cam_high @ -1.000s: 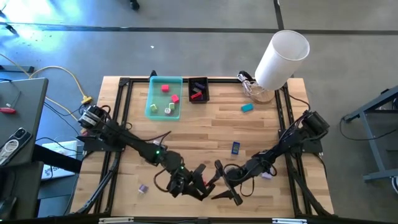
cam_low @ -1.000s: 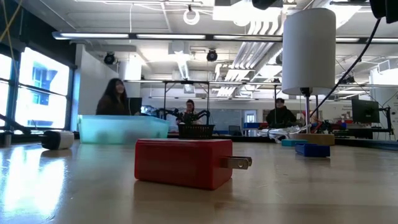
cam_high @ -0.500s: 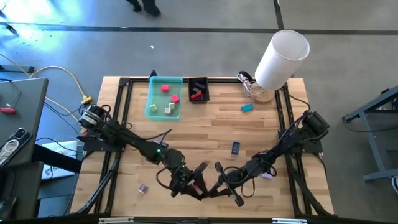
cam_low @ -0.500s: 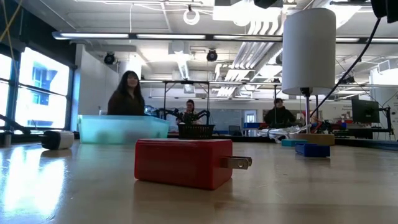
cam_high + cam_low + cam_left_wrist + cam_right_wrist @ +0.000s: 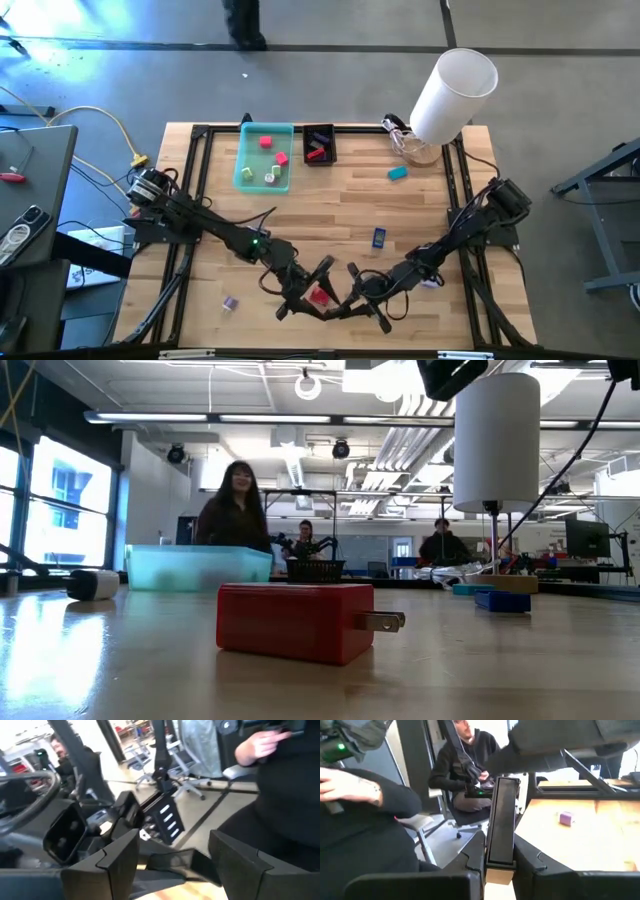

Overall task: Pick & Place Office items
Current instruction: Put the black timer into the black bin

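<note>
looked past the right gripper (image 5: 499, 865), its two dark fingers (image 5: 470, 857) drawn nearly together at 6 o'clock around a flat dark upright bar (image 5: 501, 820) with a pale lower end. showed the wooden table (image 5: 580, 840) spreading from centre toward 3 o'clock, with one small purple piece (image 5: 565, 818) lying on it, well apart from the fingers. caught part of a dark arm (image 5: 560, 737) crossing at 1 o'clock. took in a seated person in dark clothes (image 5: 465, 770) near 11 o'clock, hands busy with a small device, and a second person's hand (image 5: 350, 790) and dark sleeve at 9 o'clock.
</note>
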`<state>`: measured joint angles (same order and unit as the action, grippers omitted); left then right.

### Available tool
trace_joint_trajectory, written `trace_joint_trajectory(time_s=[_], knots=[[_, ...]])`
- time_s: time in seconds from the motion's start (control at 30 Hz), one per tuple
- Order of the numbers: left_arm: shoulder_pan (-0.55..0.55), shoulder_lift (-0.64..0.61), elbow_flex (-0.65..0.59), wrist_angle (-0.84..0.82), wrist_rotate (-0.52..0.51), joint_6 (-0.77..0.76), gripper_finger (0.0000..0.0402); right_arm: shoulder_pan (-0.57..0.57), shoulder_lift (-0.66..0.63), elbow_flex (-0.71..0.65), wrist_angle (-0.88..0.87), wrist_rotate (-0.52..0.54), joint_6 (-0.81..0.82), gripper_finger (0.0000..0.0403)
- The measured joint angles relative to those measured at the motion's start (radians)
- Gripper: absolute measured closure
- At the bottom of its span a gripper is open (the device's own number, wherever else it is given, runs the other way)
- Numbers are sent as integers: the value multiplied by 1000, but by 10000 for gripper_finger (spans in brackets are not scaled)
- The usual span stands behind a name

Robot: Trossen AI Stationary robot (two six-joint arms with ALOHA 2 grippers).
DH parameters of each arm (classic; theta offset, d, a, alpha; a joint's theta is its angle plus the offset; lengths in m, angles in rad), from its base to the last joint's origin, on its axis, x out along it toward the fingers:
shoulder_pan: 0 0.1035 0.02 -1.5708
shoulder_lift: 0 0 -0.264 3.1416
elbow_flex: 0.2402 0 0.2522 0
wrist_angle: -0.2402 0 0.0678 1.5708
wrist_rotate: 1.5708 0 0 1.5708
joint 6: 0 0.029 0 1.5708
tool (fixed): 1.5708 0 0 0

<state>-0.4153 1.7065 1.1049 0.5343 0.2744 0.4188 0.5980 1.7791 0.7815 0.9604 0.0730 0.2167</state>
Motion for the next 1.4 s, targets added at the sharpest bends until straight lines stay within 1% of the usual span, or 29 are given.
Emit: trace_joint_trajectory(time_s=[0.07,0.13,0.2,0.27,0.33,0.43,0.53,0.6,0.7,0.77,0.87,0.97,1.03,1.13,1.27,1.33,1.4], knots=[[6,0,0,0,-14,-5,169,0,-19,0,-37,20,20,359],[16,-10,0,-2,-18,-64,168,7,-47,0,-104,70,23,359],[33,-30,0,-9,-18,-148,168,17,-80,0,-176,145,30,359],[57,-63,0,-49,-18,-211,168,32,-128,0,-286,240,52,359],[91,-102,0,-124,-18,-247,168,44,-167,0,-394,342,96,359],[148,-173,0,-303,-20,-292,168,49,-216,0,-577,488,187,359],[211,-245,0,-513,-73,-321,168,42,-245,0,-702,594,274,359],[252,-285,0,-612,-117,-338,168,24,-254,0,-765,613,312,359],[317,-340,-1,-656,-137,-358,167,-42,-269,0,-828,620,324,359],[362,-376,-1,-670,-136,-385,167,-116,-279,0,-815,599,259,359],[428,-418,-1,-723,-136,-393,167,-255,-289,0,-714,479,128,359],[488,-449,-1,-798,-137,-394,167,-396,-290,1,-640,341,69,359],[526,-457,-1,-856,-138,-394,167,-486,-290,1,-654,282,61,359],[573,-457,-1,-918,-138,-404,167,-625,-288,0,-734,187,70,359],[625,-450,-1,-964,-139,-389,167,-776,-276,3,-721,105,48,359],[649,-449,-1,-961,-138,-368,167,-837,-276,45,-744,39,20,359],[673,-450,-1,-960,-138,-363,167,-890,-257,116,-817,-19,15,359]])
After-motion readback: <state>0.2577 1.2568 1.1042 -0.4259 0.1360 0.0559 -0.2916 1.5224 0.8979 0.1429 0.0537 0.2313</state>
